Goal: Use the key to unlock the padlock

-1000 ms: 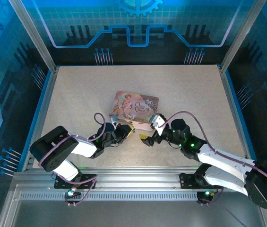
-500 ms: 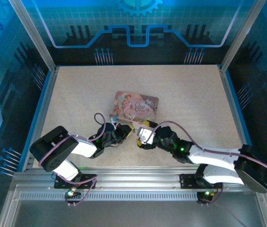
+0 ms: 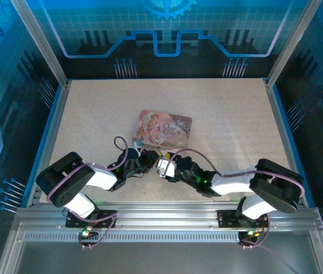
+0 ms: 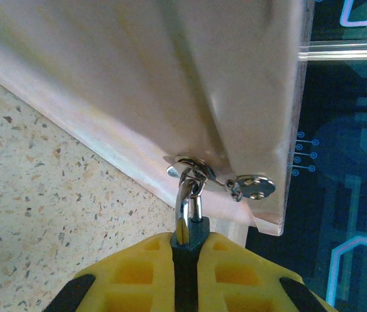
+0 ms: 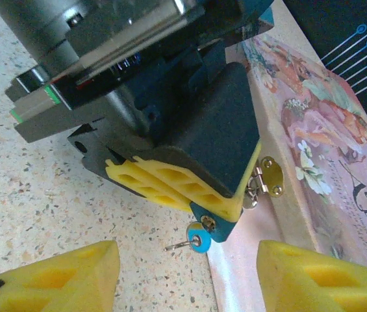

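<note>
The speckled worktop [image 3: 92, 114] carries a pink picture-printed tin [image 3: 164, 127] near its middle. The tin's lid is down, so what is inside cannot be seen. A brass hasp [image 5: 272, 175] sits on the tin's near side.

Both arms reach in low to that near side, and their tips come close together. The left tool [image 4: 187, 253] is clenched on the padlock [image 5: 219, 224], with its yellow pads [image 4: 138, 260] pressed against either side of the dark body. The right tool [image 5: 186, 266] faces it with its jaws released. Its two yellow fingers [image 5: 60, 276] stand well apart and touch nothing.

The padlock hangs at the tin's front edge, and its silvery shackle [image 4: 189, 201] rises from between the left pads through the metal loop on the tin. The key [image 5: 193, 242] has a blue head and a thin shaft. It sits at the lock's free end, just above the worktop, ahead of the gap between the right fingers.
</note>
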`<state>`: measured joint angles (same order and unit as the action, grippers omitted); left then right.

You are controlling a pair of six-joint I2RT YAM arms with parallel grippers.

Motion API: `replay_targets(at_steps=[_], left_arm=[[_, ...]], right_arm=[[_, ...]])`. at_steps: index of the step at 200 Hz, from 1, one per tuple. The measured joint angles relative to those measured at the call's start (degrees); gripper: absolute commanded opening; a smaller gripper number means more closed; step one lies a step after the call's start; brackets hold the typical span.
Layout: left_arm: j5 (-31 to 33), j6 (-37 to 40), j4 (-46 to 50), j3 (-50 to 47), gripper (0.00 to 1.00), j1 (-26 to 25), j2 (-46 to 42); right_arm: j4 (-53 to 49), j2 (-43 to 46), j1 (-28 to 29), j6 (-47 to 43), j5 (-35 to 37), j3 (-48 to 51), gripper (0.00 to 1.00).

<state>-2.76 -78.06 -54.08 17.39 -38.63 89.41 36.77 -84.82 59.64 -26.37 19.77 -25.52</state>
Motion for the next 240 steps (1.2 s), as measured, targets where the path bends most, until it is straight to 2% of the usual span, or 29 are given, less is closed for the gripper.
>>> replay_targets(at_steps=[91, 117, 204, 240], left_arm=[[0.0, 0.0, -0.2, 0.0, 0.06, 0.0, 0.0], [0.0, 0.0, -0.2, 0.0, 0.06, 0.0, 0.0], [0.0, 0.0, -0.3, 0.0, 0.06, 0.0, 0.0], [0.0, 0.0, -0.7, 0.0, 0.06, 0.0, 0.0]], right_arm=[[5.4, -6.5, 0.0, 0.3, 5.8, -1.8, 0.43], [5.7, -7.2, 0.0, -0.5, 6.7, -2.1, 0.38], [5.7, -7.8, 0.0, -1.5, 8.4, -2.4, 0.32], [5.7, -7.8, 0.2, -1.8, 8.3, -2.4, 0.25]])
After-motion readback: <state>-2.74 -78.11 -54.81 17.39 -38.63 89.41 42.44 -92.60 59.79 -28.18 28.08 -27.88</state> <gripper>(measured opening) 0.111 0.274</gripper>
